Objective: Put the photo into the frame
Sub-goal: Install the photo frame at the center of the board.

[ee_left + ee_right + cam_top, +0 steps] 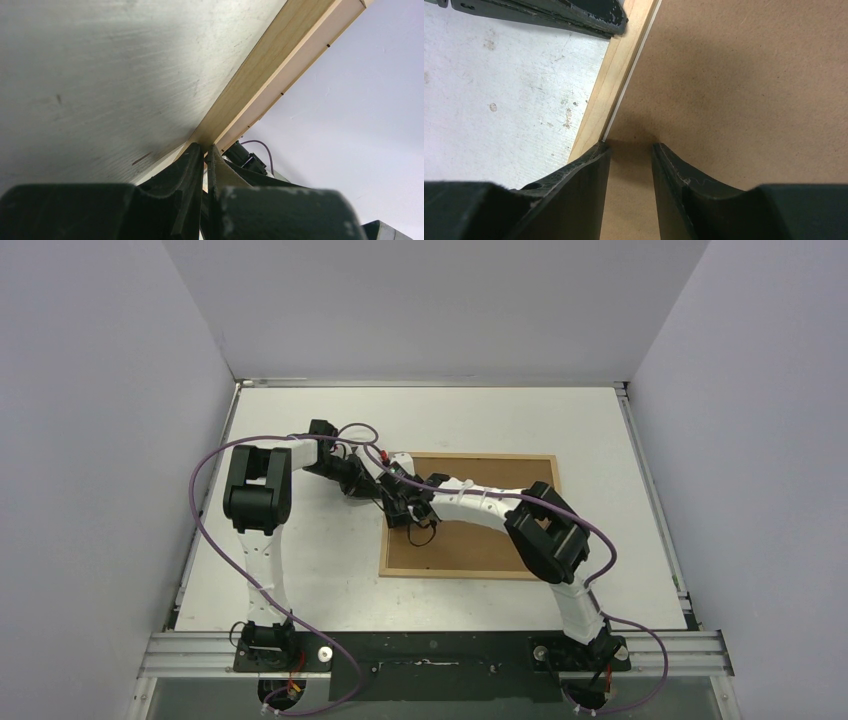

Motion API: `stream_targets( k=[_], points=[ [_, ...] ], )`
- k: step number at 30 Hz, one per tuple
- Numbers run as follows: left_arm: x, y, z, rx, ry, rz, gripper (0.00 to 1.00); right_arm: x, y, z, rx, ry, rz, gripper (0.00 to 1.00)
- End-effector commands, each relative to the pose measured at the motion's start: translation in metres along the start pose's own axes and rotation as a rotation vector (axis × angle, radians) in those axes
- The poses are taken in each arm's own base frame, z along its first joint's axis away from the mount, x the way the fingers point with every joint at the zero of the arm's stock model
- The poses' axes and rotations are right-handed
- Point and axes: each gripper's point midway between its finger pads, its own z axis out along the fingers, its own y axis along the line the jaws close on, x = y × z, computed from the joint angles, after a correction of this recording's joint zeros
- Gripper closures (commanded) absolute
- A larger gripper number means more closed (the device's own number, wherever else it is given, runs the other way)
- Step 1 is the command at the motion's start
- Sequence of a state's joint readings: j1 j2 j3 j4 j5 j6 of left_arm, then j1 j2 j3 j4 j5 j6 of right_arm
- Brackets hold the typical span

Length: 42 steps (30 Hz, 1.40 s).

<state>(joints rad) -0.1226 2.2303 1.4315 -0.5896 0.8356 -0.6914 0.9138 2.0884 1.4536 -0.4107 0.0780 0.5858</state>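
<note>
**Frame.** The frame (480, 456) lies flat on the table (330, 570), right of centre in the overhead view. A brown backing panel (465, 550) fills its opening.

**Left gripper.** The left gripper (205, 150) reaches in from the left of the overhead view to the frame's left strip, near its upper left corner. In its own camera view the two fingers (192, 165) stand together with only a hairline gap. Their tips meet the light wood strip at lower centre. Whether anything is pinched between them cannot be told. In the right wrist view the same fingers (574, 15) lie across the top left, ending on the strip.

**Right gripper.** The right gripper (630, 147) reaches across the panel from the right. Its fingers stand apart with nothing between them. The left fingertip (599, 150) sits at the inner edge of the strip. The right fingertip is over the bare panel.

**Photo.** A thin white line (624, 85) runs between the strip and the panel in the right wrist view. Whether this is the edge of the photo cannot be told.
</note>
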Motion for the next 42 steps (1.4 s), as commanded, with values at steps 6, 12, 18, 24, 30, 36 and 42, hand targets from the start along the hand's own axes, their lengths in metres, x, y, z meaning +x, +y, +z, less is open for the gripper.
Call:
stream_targets(
  k=[6,12,18,24,30,36,42],
  points=[
    [0.001,0.113,0.029,-0.377,-0.025,-0.119,0.98,0.140,-0.078,0.036,0.213,0.408,-0.044,0.57],
    [0.001,0.113,0.029,-0.379,-0.025,-0.118,0.98,0.137,-0.076,0.037,0.166,0.387,-0.002,0.53],
    [0.000,0.113,0.029,-0.378,-0.026,-0.118,0.98,0.139,-0.076,0.039,0.173,0.400,-0.008,0.53],
    [0.000,0.113,0.029,-0.378,-0.025,-0.117,0.98,0.146,-0.084,0.038,0.242,0.429,-0.064,0.54],
    [0.001,0.113,0.029,-0.378,-0.023,-0.118,0.98,0.153,-0.090,0.039,0.267,0.453,-0.084,0.60],
    [0.001,0.114,0.029,-0.379,-0.022,-0.119,0.98,0.159,-0.092,0.039,0.278,0.468,-0.109,0.60],
    [0.001,0.114,0.030,-0.380,-0.022,-0.120,0.98,0.159,-0.092,0.038,0.282,0.465,-0.106,0.59]
  ],
)
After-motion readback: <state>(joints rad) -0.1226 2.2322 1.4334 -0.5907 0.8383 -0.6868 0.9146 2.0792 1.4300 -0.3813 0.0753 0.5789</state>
